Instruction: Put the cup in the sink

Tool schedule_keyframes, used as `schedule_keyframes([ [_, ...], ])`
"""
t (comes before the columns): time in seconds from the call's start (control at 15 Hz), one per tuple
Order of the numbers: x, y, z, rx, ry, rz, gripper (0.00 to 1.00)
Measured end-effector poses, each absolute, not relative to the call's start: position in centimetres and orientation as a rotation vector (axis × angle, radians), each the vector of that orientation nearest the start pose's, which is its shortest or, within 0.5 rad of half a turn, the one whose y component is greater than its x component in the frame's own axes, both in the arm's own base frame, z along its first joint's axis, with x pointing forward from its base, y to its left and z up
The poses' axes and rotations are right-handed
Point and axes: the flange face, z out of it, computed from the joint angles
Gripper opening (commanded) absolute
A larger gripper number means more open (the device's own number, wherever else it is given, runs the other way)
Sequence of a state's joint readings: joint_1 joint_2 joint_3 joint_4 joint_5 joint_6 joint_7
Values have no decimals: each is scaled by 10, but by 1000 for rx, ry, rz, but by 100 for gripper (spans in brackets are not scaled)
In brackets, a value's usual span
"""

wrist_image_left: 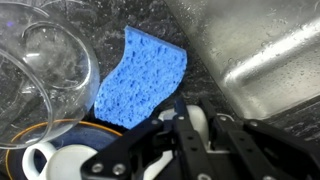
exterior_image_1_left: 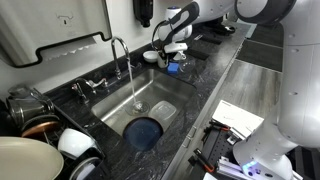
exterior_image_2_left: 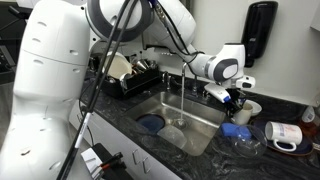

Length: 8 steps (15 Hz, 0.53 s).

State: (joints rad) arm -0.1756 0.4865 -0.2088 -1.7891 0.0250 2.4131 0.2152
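A small white cup (wrist_image_left: 196, 128) sits between my gripper's (wrist_image_left: 197, 112) black fingers, which are shut on it. In both exterior views the gripper (exterior_image_1_left: 170, 50) (exterior_image_2_left: 238, 98) is over the dark counter at the end of the stainless-steel sink (exterior_image_1_left: 160, 92) (exterior_image_2_left: 165, 105), a little above the surface. In the wrist view the sink's rim (wrist_image_left: 260, 50) lies at the upper right, beside the gripper. A chrome gooseneck faucet (exterior_image_1_left: 118, 50) (exterior_image_2_left: 185, 72) runs a thin stream of water into the basin. A round dark blue plate (exterior_image_1_left: 145, 130) lies in the basin.
A blue sponge (wrist_image_left: 140, 70), a clear glass bowl (wrist_image_left: 40, 60) and a white mug on an orange-rimmed blue plate (wrist_image_left: 45, 160) lie on the counter by the gripper. The white mug (exterior_image_2_left: 285, 133) lies on its side. A dish rack (exterior_image_2_left: 135, 75) and stacked dishes (exterior_image_1_left: 40, 140) stand beyond the sink.
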Motion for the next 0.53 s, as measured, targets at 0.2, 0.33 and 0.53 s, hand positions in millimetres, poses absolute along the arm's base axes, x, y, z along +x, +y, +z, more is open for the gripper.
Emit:
schedule_keyframes([
  [0.2,625,-234,302,-3090,899,-228,4],
  [0.33,623,-227,306,-3089,853,-230,4],
  [0.53,612,-218,323,-3073,772,-247,4],
])
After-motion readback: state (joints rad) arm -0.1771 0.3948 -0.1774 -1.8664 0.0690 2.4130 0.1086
